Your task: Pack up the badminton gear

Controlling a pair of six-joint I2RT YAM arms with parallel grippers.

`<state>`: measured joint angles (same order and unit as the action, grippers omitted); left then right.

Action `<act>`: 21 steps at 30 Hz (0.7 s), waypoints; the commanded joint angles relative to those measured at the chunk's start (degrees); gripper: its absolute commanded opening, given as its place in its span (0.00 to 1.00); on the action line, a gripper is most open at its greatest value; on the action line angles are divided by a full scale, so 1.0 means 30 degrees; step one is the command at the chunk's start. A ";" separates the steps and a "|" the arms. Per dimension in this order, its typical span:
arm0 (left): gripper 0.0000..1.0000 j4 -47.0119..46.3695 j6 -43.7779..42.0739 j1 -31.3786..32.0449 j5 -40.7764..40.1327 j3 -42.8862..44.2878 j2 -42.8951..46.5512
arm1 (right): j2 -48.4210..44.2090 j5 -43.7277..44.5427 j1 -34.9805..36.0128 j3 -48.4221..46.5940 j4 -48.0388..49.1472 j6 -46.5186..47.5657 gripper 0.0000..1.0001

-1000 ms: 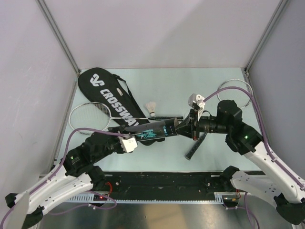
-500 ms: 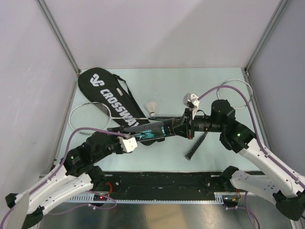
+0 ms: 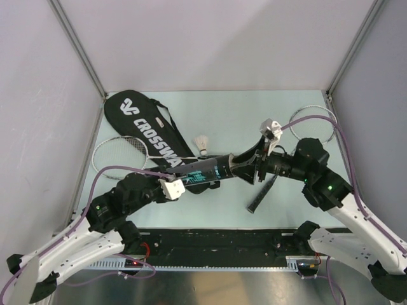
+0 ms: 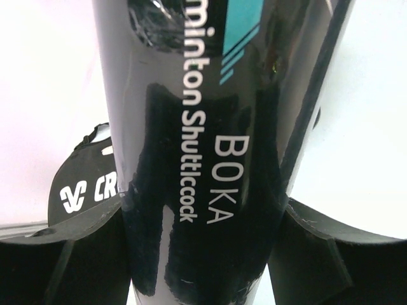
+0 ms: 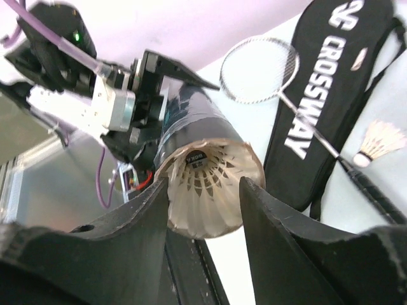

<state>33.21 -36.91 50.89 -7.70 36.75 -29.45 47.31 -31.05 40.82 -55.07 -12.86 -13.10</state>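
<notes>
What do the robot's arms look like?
The left arm and right arm are white near their bases and black further up. A purple cable loops along each, a tiny green light glows on each, and the fingers are black.

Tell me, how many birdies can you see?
2. One shuttlecock lies loose on the table beside the black bag; a second shuttlecock sits just inside the tube. More may hide deeper.

Tube [image 3: 206,171]: dark, teal-printed, tilted, raised; mouth faces right.
Inner shuttlecock [image 5: 205,190]: white feathers, seated in that mouth.
Loose shuttlecock [image 3: 203,143]: on the counter [image 3: 235,114].
Bag [image 3: 147,126]: black, CROSSWAY, flat, far left.
Left racket [image 3: 117,152]: shaft crossing bag.
Right racket [image 3: 313,124]: far right.
</notes>
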 commanded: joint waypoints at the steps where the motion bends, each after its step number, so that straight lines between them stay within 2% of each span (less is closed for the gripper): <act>1: 0.50 -0.1560 0.0728 0.0010 -0.2194 0.1014 -0.0343 | -0.1606 0.2330 -0.0309 -0.0083 0.1855 -0.1473 0.52; 7: 0.50 -0.1675 0.1221 -0.0001 -0.4126 0.0747 -0.0150 | -0.1790 0.4048 -0.0517 -0.0079 0.3006 -0.1291 0.61; 13: 0.50 -0.1697 0.2636 -0.0001 -0.6018 0.0562 0.0676 | 0.0079 0.5352 -0.1898 -0.0072 0.5222 -0.1688 0.63; 16: 0.50 -0.1725 0.3667 0.0006 -0.7056 0.0484 0.1277 | 0.1775 0.4506 -0.3284 -0.0072 0.6847 -0.1937 0.63; 21: 0.50 -0.2079 0.5422 0.0002 -0.8213 0.0206 0.2761 | 0.6595 0.2066 -0.5109 -0.0787 0.8915 -0.2204 0.62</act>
<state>31.81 -26.68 50.87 -27.29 36.99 -24.32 58.35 -20.23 28.47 -54.98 6.98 -18.65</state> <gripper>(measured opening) 0.703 0.624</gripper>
